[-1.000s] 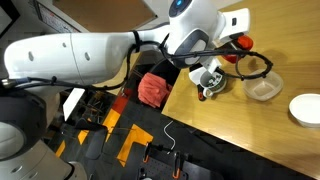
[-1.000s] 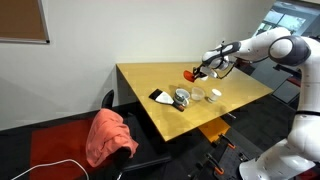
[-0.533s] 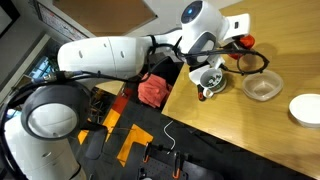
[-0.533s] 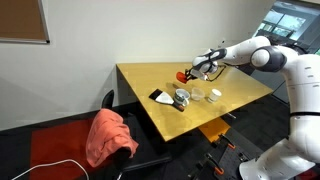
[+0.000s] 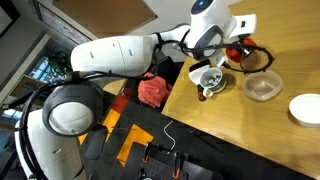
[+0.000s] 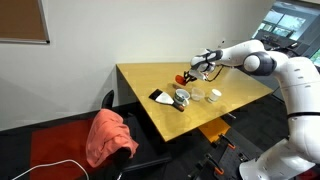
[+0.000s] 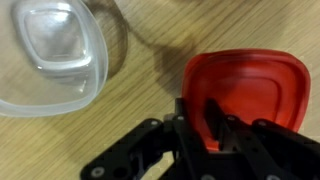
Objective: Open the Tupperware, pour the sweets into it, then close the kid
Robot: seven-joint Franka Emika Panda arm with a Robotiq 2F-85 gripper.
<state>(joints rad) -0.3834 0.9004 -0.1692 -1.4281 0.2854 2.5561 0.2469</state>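
My gripper (image 7: pixel 203 120) is shut on the rim of the kid (image 7: pixel 250 85), a flat glossy red lid held close over the wooden table. In both exterior views the kid (image 5: pixel 240 46) (image 6: pixel 181 77) sits at the gripper's tip, beyond the white mug (image 5: pixel 208 78). The Tupperware (image 7: pixel 55 50), a clear lidless tub, stands to the upper left in the wrist view and apart from the kid. An exterior view shows the Tupperware (image 5: pixel 262 87) beside the mug. The sweets show inside the mug in an exterior view.
A small white cup stands near the table edge past the tub. A red-pink cloth bundle (image 5: pixel 152 89) rests on a chair beside the table (image 5: pixel 230 130). A black flat item (image 6: pixel 159 96) lies next to the mug (image 6: pixel 183 98).
The gripper has carried the red lid away from the tub, sideways and slightly lower toward the table top. The grip has not changed.
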